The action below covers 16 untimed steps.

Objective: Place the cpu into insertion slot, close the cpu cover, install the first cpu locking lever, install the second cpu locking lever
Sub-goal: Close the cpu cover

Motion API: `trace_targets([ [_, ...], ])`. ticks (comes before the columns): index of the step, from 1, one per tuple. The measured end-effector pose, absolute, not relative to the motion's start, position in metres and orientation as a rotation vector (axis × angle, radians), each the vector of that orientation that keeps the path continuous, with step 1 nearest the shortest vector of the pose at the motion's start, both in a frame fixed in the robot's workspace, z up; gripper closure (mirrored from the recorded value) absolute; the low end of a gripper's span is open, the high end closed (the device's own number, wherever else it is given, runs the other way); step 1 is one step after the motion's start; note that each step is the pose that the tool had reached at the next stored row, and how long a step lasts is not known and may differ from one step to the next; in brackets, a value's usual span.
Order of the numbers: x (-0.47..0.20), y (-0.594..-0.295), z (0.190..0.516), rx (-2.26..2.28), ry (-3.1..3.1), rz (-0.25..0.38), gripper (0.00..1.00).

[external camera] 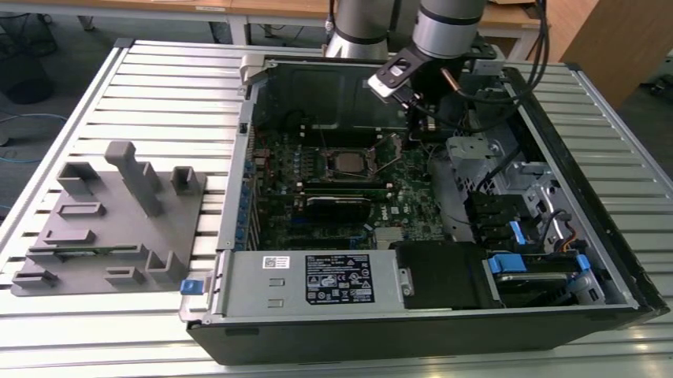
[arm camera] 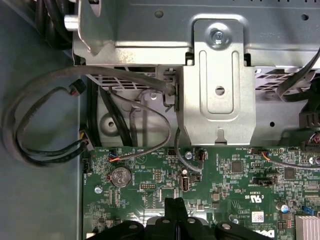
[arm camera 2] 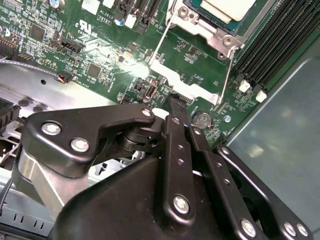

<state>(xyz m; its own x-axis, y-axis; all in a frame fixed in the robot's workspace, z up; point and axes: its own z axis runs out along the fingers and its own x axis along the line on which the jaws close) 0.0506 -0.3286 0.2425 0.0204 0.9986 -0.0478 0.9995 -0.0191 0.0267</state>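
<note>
Exterior view: an open computer case (external camera: pixel 421 335) is lying on a slatted metal desk (external camera: pixel 158 87), with a grey fixture block (external camera: pixel 105 224) sitting at the exterior view's left. The robot arm is reaching down into the case from the far side. Its end effector (external camera: pixel 425 118) is hanging over the green motherboard (external camera: pixel 315 185), near the cpu (external camera: pixel 345 162) and on its exterior-view right. The cpu is resting in the insertion slot (external camera: pixel 347 150).

Second wrist view: the end effector's black fingers (arm camera 2: pixel 175 107) are pressing together with nothing between them, hovering close over the board beside a round coin battery (arm camera 2: pixel 202 119). The cpu is lying a little apart, with the silvery cpu cover (arm camera 2: pixel 210 31) standing open beside it. Two thin wire locking levers (arm camera 2: pixel 159 42) are sticking up from the socket, unlatched.

First wrist view: the closed fingertips are pointing toward a metal bracket (arm camera: pixel 220 100) and looping black cables (arm camera: pixel 30 110).
</note>
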Motion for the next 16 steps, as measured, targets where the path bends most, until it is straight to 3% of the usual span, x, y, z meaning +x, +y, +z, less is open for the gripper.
trace_targets([
  [16, 0.038, -0.329, 0.243, 2.204, 2.161, -0.020, 0.89],
])
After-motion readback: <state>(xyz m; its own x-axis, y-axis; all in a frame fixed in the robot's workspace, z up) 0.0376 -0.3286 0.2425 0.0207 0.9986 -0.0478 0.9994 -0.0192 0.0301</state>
